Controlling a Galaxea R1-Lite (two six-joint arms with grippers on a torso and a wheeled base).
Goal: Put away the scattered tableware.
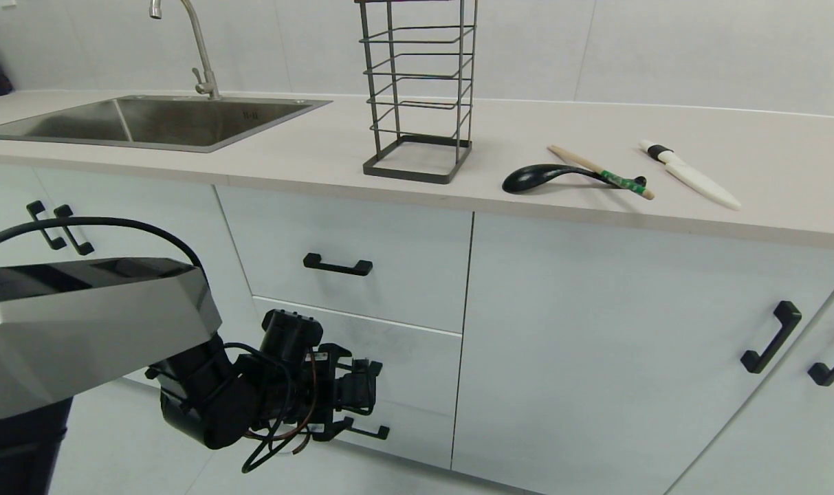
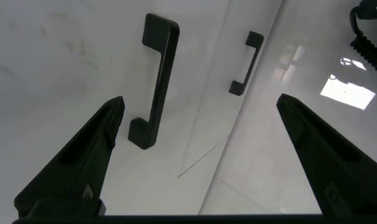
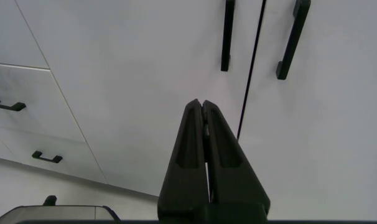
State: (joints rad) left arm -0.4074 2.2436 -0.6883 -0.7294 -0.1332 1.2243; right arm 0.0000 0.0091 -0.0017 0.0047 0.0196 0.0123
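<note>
We judge opening a drawer to be the step in hand: our left gripper (image 2: 199, 101) is spread wide before the drawer handle (image 2: 156, 81), and our right gripper (image 3: 203, 107) is clenched empty. Next we likely close on that handle and pull.

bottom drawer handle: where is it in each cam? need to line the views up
Head view: bottom drawer handle, the lowest black handle on the white drawer fronts.
Left wrist view: probably the smaller, farther handle of two, beyond the open left claw.
Right wrist view: the lower of two drawer handles.
Shared landmark: the white drawer fronts.
</note>
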